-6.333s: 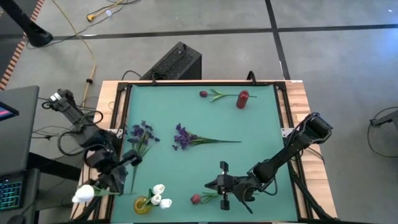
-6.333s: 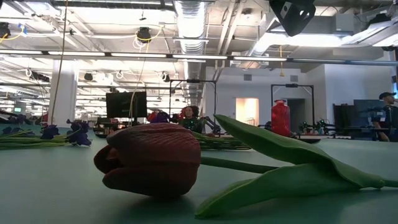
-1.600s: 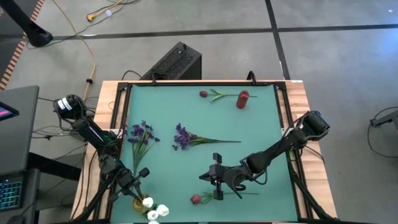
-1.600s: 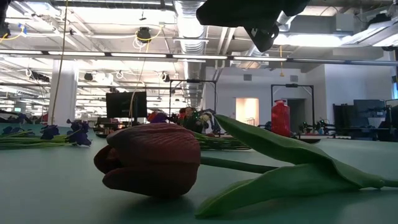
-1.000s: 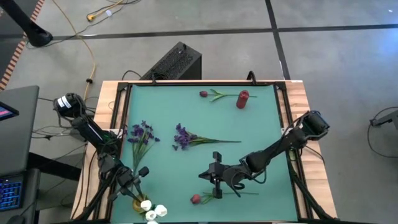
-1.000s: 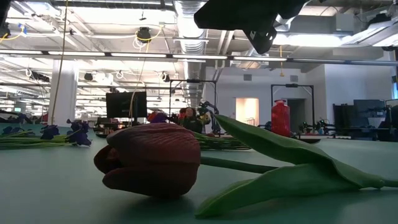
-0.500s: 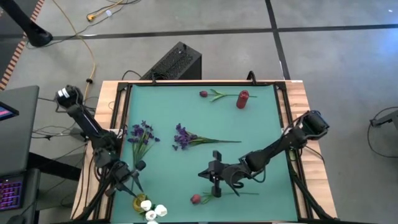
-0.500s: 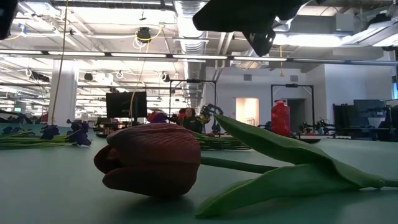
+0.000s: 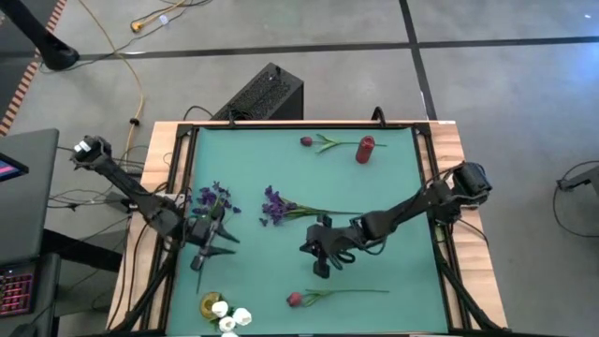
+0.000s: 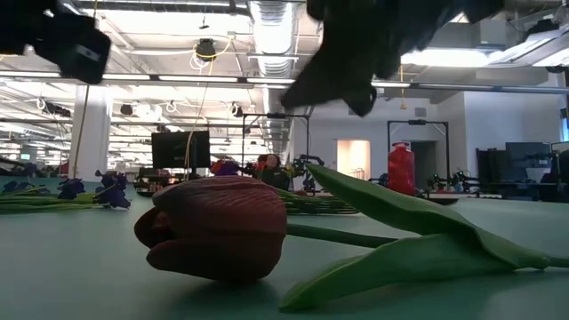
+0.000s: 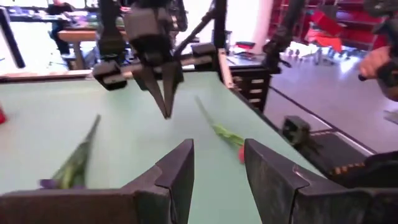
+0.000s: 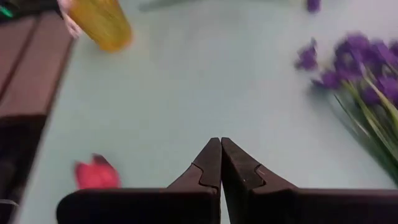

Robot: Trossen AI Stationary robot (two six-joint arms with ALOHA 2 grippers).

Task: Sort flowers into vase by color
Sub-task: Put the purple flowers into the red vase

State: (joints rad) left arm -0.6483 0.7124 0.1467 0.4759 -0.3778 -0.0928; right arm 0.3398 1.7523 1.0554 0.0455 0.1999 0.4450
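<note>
A yellow vase (image 9: 211,305) with white tulips (image 9: 230,317) in it stands at the table's near left. My left gripper (image 9: 217,241) hovers open just beyond the vase, pointing level toward the table's right, beside a purple sprig (image 9: 211,200). My right gripper (image 9: 305,249) hangs shut over the table's middle, between a second purple sprig (image 9: 276,206) and a dark red tulip (image 9: 296,300). That tulip (image 10: 218,227) lies flat on the mat. In the left wrist view the open fingers (image 11: 217,168) hold nothing.
A red vase (image 9: 365,149) stands at the far edge with another dark red tulip (image 9: 307,141) lying beside it. The green mat (image 9: 393,234) has a raised frame around it. Bare mat lies at the right and in the far middle.
My left gripper has drawn back from the yellow vase toward the far edge and tipped up to level; the white tulips stay in the vase. My right gripper has gone from above the near red tulip toward the far edge, closer to the middle purple sprig, still shut.
</note>
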